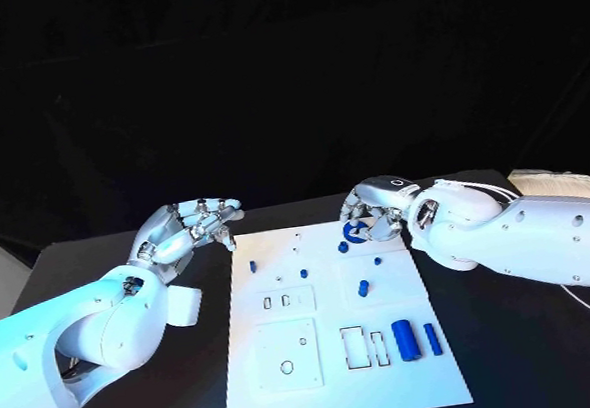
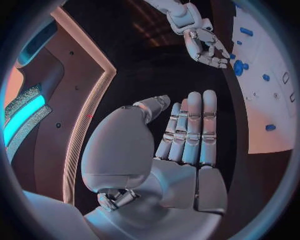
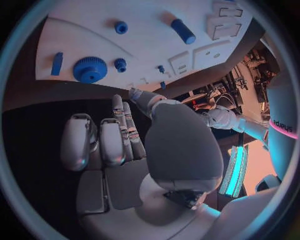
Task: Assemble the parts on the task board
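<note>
The white task board (image 1: 343, 379) lies in the middle of the black table. A blue gear (image 1: 357, 229) sits at its far right corner, and my right hand (image 1: 378, 206) hovers just over it with fingers curled, holding nothing. The right wrist view shows the same gear (image 3: 90, 69) beyond my right hand's fingers (image 3: 119, 135). My left hand (image 1: 189, 227) hangs off the board's far left corner, empty, its fingers (image 2: 190, 130) straight and side by side. A thick blue cylinder (image 1: 404, 340) and a thin blue pin (image 1: 432, 338) lie near the board's right edge.
Small blue pegs stand on the board at the far left (image 1: 253, 265), beside the gear (image 1: 344, 246) and mid-board (image 1: 365, 287). Rectangular slots (image 1: 356, 346) open next to the cylinder. A pale box (image 1: 554, 180) sits beyond the table's right edge, behind my right arm.
</note>
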